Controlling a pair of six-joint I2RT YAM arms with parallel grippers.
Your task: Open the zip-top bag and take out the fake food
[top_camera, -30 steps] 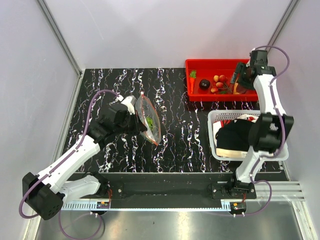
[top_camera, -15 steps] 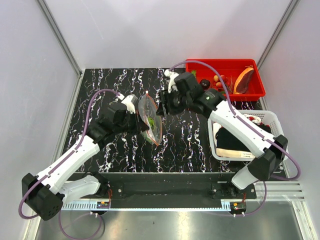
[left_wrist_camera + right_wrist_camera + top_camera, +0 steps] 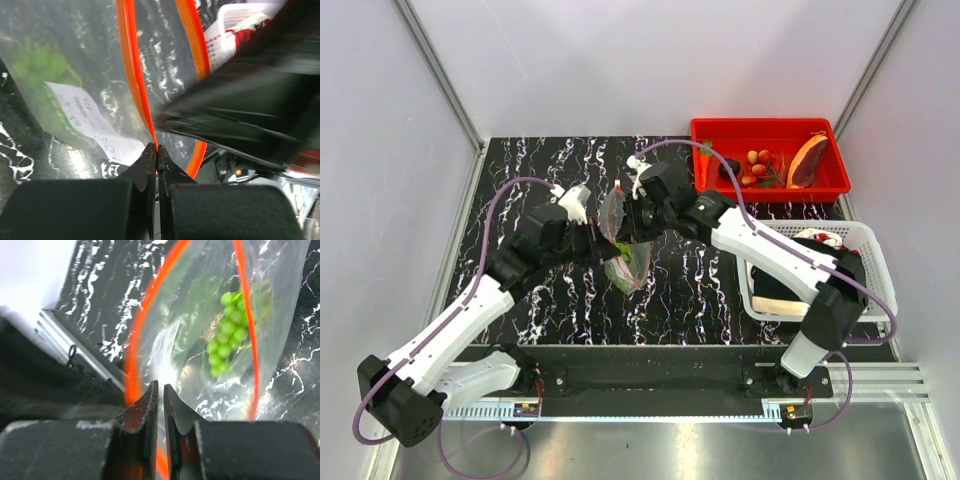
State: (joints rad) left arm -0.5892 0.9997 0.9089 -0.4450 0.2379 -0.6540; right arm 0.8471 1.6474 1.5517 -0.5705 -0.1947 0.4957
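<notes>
Reaching farther left than before, the right gripper (image 3: 161, 390) now sits empty at the mouth of the zip-top bag (image 3: 623, 262) at mid-table. Nearer, the left gripper (image 3: 156, 148) clamps one orange strip, with green grapes (image 3: 227, 337) inside the bag. Other fake food (image 3: 757, 160) lies in the far-right red tray (image 3: 765, 124).

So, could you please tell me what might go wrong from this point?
1. The left claw pinches only the orange zip strip of the zip-top bag with its very tips; a tug could pull it free and collapse the mouth.
2. The right claw sits at the bag's rim with jaws nearly together, so it may snag plastic rather than the green grape cluster deeper inside.
</notes>
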